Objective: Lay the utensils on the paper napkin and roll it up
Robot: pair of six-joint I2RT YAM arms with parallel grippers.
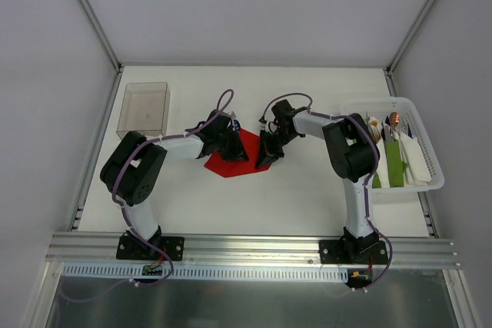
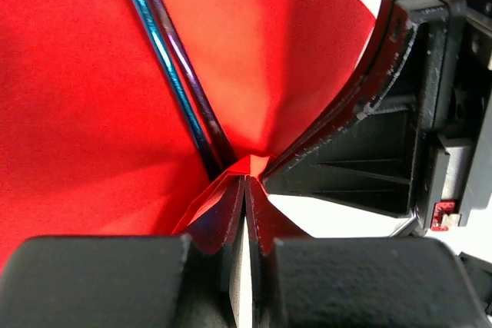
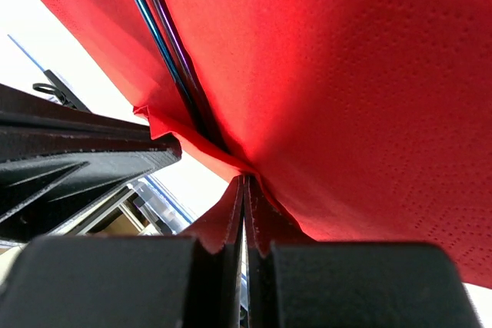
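Both hands are pinched shut on the paper napkin (image 2: 69, 113). The left gripper (image 2: 244, 190) and the right gripper (image 3: 246, 188) each clamp a raised fold of its edge, and the utensils (image 2: 175, 74) lie on the sheet just ahead of the fingertips. Risk: the thin, soft, dimpled red paper may tear or slip from either pinch under uneven pull, and the slim, smooth, iridescent blue-purple handles may slide off before the fold covers them.

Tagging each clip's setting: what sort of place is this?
Probably a lab robot workcell, not a dining room: white table boxed in by plain white panels, left arm and right arm bolted to an aluminium rail, white basket of supplies.
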